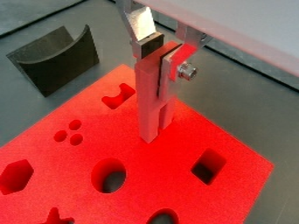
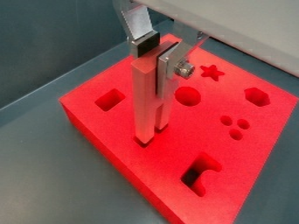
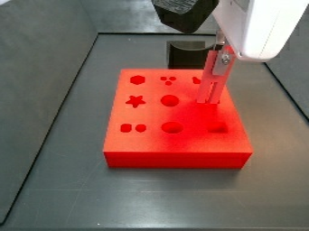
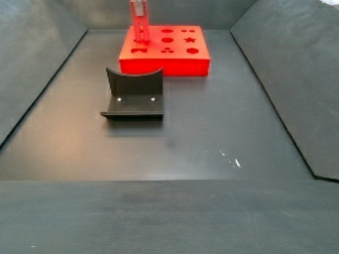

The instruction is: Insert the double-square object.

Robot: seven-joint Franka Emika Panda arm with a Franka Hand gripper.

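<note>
My gripper [image 1: 160, 54] is shut on the double-square object [image 1: 155, 101], a slender red peg held upright by its top end. It also shows in the other wrist view [image 2: 149, 96], where the gripper [image 2: 158, 54] grips it the same way. The peg's lower end meets the top of the flat red block [image 1: 247, 199] at a small slot; how deep it sits I cannot tell. In a side view the gripper [image 3: 218, 61] holds the peg [image 3: 212, 86] over the block's [image 3: 169, 158] far right part. In the far side view only the peg [image 4: 137, 12] and a gripper fingertip show above the block [image 4: 166, 67].
The block's top has several shaped holes: star [image 2: 212, 72], hexagon [image 2: 258, 95], circle [image 2: 187, 94], square [image 2: 107, 99]. A dark grey curved stand [image 4: 134, 94] stands on the floor beside the block, seen also in a wrist view [image 1: 56, 57]. Dark walls enclose the floor.
</note>
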